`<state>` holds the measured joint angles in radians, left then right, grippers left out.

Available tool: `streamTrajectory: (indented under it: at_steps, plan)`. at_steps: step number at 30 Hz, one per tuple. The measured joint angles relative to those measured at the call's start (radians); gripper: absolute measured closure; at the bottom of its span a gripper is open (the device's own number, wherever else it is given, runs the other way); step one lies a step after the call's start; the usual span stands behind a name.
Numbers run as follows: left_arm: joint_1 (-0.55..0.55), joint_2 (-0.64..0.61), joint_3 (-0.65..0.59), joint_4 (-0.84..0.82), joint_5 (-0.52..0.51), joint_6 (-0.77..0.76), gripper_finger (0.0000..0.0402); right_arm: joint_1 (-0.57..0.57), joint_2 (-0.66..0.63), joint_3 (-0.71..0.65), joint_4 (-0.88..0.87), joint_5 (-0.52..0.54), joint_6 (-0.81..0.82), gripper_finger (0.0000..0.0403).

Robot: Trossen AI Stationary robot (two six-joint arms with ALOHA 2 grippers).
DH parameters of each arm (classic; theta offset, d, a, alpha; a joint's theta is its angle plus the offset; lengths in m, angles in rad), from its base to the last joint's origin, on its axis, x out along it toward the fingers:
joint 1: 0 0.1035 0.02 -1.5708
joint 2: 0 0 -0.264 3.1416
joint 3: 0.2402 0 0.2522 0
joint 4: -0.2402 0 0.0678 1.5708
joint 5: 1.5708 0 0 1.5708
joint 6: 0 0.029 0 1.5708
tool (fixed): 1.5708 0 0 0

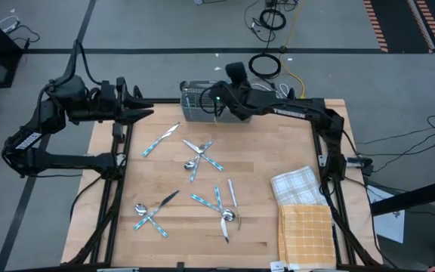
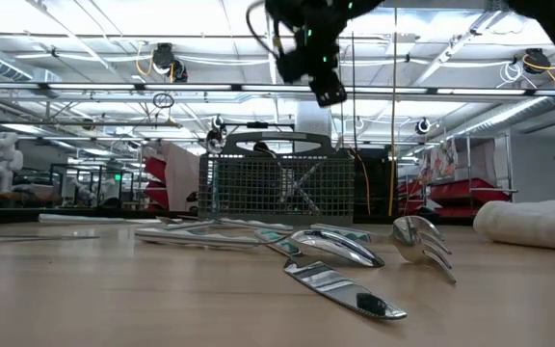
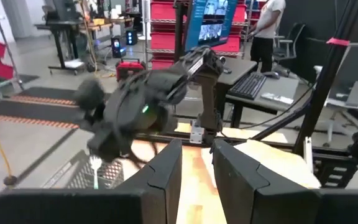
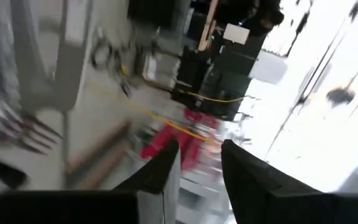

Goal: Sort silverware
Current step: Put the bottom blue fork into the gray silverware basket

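Silverware with shiny heads and light blue handles lies scattered on the wooden table: a knife [image 1: 161,140], a crossed cluster [image 1: 200,155], another [image 1: 149,211] and a third [image 1: 221,208]. The grey wire-mesh caddy [image 1: 200,102] stands at the far edge. My right gripper [image 1: 216,97] hovers over the caddy, open, with nothing between its fingers [image 4: 197,162]. Just below it a fork [image 3: 95,165] stands head up in the caddy [image 3: 73,177]. My left gripper [image 1: 143,107] waits raised at the far left corner, open and empty [image 3: 197,168].
A white checked cloth [image 1: 297,185] and a folded yellow cloth [image 1: 306,234] lie at the table's right near side. Cables [image 1: 266,64] lie on the floor beyond the far edge. A person [image 3: 269,25] stands in the room behind.
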<state>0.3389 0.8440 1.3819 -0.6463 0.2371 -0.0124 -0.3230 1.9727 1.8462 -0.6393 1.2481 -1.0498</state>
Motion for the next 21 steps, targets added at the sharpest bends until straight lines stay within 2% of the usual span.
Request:
streamTrajectory:
  at_steps: [2,4,6,10,12,13,21]
  plan:
    - [0.000,0.000,0.000,-0.007,0.008,-0.024,0.0307,0.030,-0.034,0.004,-0.029,-0.024,0.187,0.0298]
    - [-0.001,0.000,0.000,-0.031,0.016,-0.035,0.0307,0.073,-0.071,0.006,-0.105,-0.055,0.446,0.0298]
    - [-0.001,-0.002,0.000,-0.072,0.016,-0.035,0.0307,0.128,-0.108,0.008,-0.242,-0.162,0.747,0.0298]
    - [-0.001,-0.002,0.000,-0.140,0.017,-0.035,0.0307,0.219,-0.142,0.008,-0.457,-0.630,1.337,0.0298]
    - [-0.001,-0.002,0.000,-0.151,0.019,-0.035,0.0307,0.257,-0.138,0.005,-0.514,-0.818,1.506,0.0298]
    - [-0.001,-0.002,0.000,-0.156,0.020,-0.035,0.0307,0.282,-0.131,-0.001,-0.528,-0.868,1.569,0.0298]
    - [-0.001,-0.002,0.000,-0.161,0.023,-0.035,0.0307,0.498,-0.094,-0.168,-0.572,-0.937,1.976,0.0295]
